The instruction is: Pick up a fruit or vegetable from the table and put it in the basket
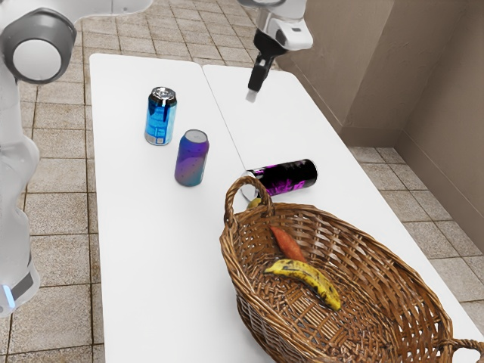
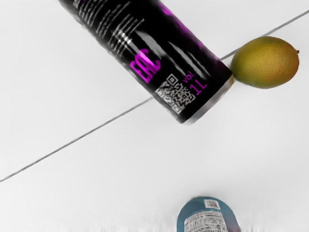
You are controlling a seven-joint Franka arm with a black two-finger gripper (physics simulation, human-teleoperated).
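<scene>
Presumably for clearance, the black plastic gripper hangs above the white tabletop, nothing visibly held, its opening impossible to tell. An oval yellow-green mango touches the black-and-magenta metal can.

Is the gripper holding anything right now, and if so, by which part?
Nothing is held, so there is no grip point: the gripper is empty above the table.
</scene>
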